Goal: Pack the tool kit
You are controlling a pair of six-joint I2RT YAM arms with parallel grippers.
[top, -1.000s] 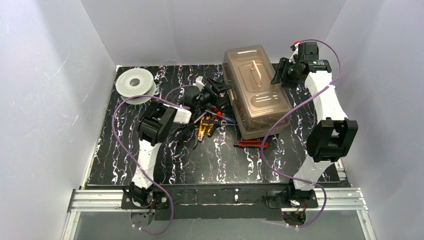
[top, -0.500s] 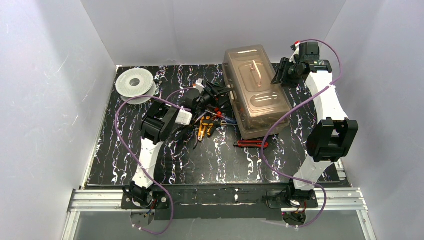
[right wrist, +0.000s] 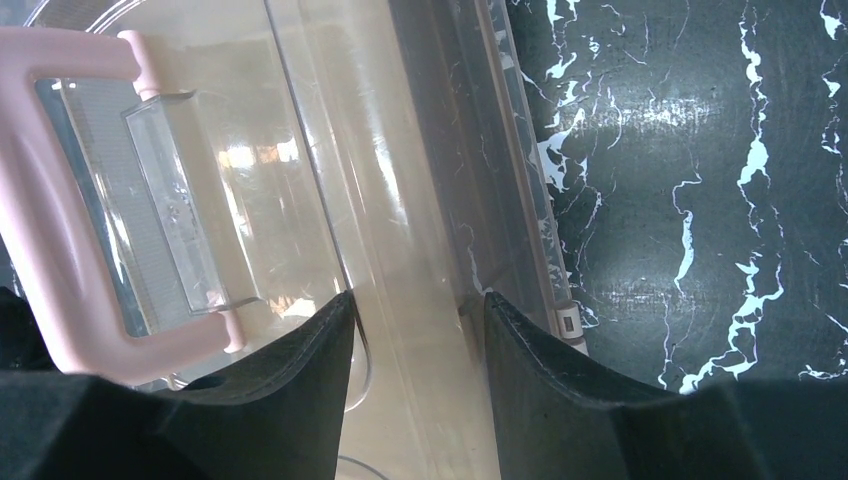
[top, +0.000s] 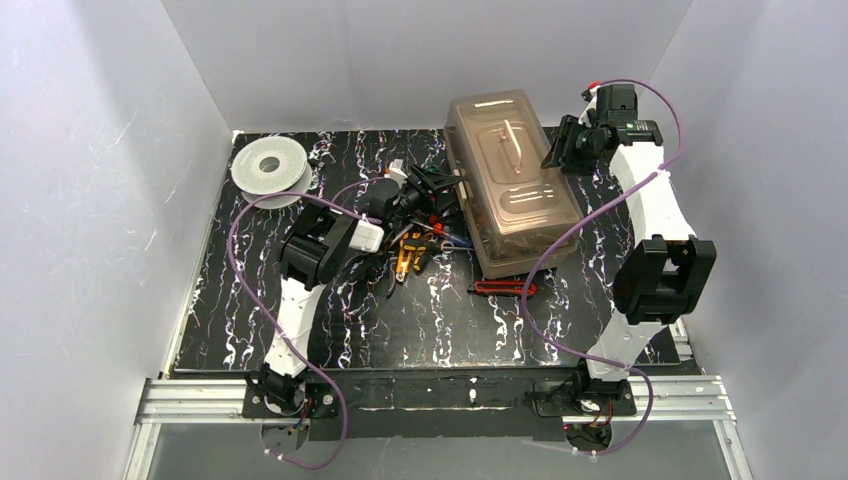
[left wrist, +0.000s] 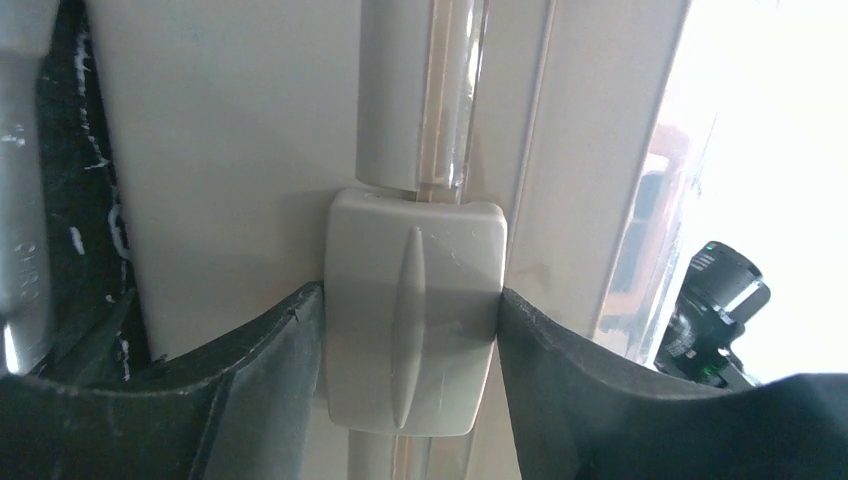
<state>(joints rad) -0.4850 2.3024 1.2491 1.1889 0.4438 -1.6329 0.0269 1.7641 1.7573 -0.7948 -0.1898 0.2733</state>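
Left gripper (left wrist: 410, 335) had narrowed from wide apart a sec earlier and now clamped the cream latch (left wrist: 415, 300) on the left wall of the toolbox (top: 515, 195), dark pads tight vs. both its flanks. The arm itself had barely shifted. Right arm, box and loose tools hadn't moved.

Nearest, low in the top view, ran the black table (top: 440, 330) w/ white marble veining. Next up, just below the box's near end, lay a slim red-handled tool (top: 503, 288). Left of it were orange-handled pliers (top: 410, 255) amid a tangle of small screwdrivers (top: 440, 228), approx. centre frame, all outside the box.

Beyond, the toolbox sat centre-right, long axis running away from the arms. It had a tan plastic body w/ rounded corners, and its smoky translucent lid (right wrist: 400, 180) was down, glossy w/ glare. A pale pinkish handle (right wrist: 60, 230) stood up on top. The latch was a smooth moulded rounded square w/ a raised centre rib.

Right gripper (right wrist: 415, 320), upper right, straddled the lid's right edge; whether it pinched or only bracketed it couldn't be told. Far upper left sat a round grey-white spool (top: 268, 165).

Progress, by judgement: early. Box contents were unclear through the lid and the pile was unpacked. Unlatching and opening seemed the step in hand. After that: tools in, lid shut, latches done.
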